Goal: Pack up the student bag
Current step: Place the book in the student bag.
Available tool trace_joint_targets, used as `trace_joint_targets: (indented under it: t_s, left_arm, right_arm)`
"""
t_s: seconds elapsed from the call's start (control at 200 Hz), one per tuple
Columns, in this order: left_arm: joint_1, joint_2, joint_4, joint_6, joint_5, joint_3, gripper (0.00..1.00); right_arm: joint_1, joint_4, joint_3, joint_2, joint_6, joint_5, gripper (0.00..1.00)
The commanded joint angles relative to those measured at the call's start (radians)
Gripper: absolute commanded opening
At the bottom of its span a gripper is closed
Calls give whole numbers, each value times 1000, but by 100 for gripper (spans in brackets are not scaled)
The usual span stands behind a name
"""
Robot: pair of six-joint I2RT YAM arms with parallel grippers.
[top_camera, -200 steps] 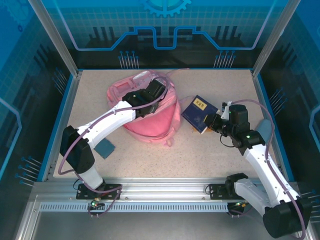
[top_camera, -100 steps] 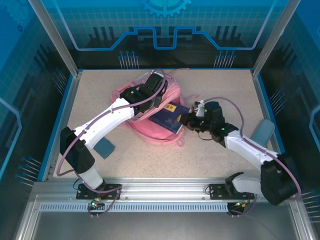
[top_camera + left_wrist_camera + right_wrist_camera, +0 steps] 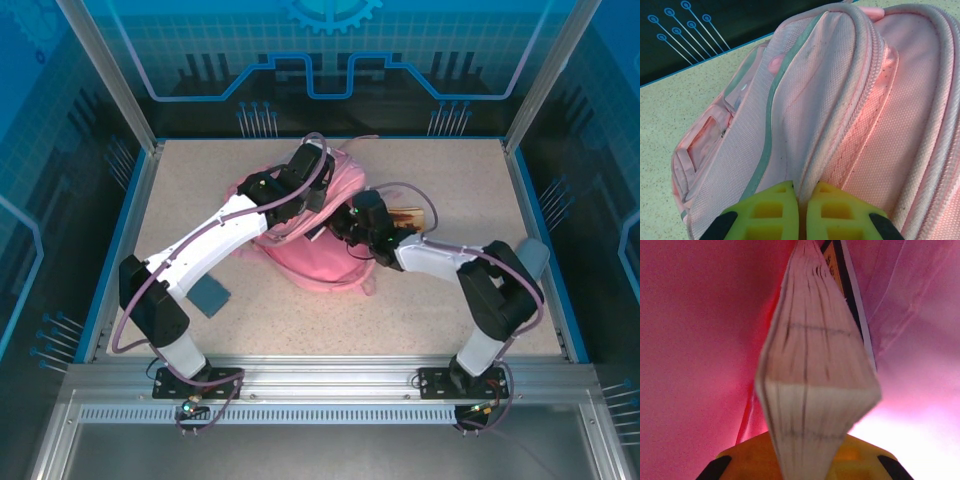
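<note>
- Student bag (image 3: 300,258) lies slumped on the speckled table (image 3: 450,300), toward 12 o'clock of the table's middle and a little to the 11 o'clock side in the top view.
- I have the left gripper (image 3: 801,197) at the bag's 12 o'clock edge. Its yellow-green fingers are pressed together on a ridge of pink fabric just beside the zip, so I read it as pinching the lip of the pocket upward.
- My right gripper (image 3: 805,457) is clamped on the near end of a book (image 3: 815,370). The pages fan out just ahead of the fingers, and a dark cover with a pale edge shows toward 1 o'clock in the right wrist view.
- Pink cloth surrounds the book on all sides there, so I judge its far end to be inside the student bag already.
- What matters next: the book's long axis runs straight away from the right fingers, toward 12 o'clock in the wrist view. In the top view that is a reach from the bag's 3 o'clock side toward about 9 o'clock.
- The pocket's depth lies along that same line, so I judge the right arm is the one to push in or let go, while the left holds the mouth up.
- I cannot tell how much room is left beyond the book's far end.
</note>
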Motion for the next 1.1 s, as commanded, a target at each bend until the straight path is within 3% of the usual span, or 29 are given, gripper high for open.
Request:
trace_joint_targets:
  t_s: [0.0, 0.335, 0.45, 0.525, 0.64, 0.75, 0.985, 1.096]
  left_arm:
    - [-8, -61, 95, -39, -9, 65, 0]
    - [-4, -70, 89, -64, -3, 61, 0]
    - [0, -70, 83, -67, 4, 64, 0]
    - [5, -72, 78, -74, 5, 59, 0]
    - [17, -78, 86, -84, 20, 42, 0]
    - [33, -80, 95, -91, 34, 15, 0]
    - [82, -96, 144, -117, 87, -68, 0]
    - [100, -112, 166, -120, 104, -131, 0]
  right_arm:
    - [18, 74, 62, 77, 59, 101, 9]
    - [44, 100, 240, 309, 75, 84, 18]
    - [52, 115, 301, 373, 62, 9, 26]
    - [50, 132, 298, 384, 71, -33, 37]
    - [29, 161, 220, 328, 76, -67, 55]
    - [1, 140, 128, 231, 56, -106, 64]
    - [-22, 37, -84, 11, -6, -146, 65]
    - [-18, -188, -143, -111, -108, -103, 61]
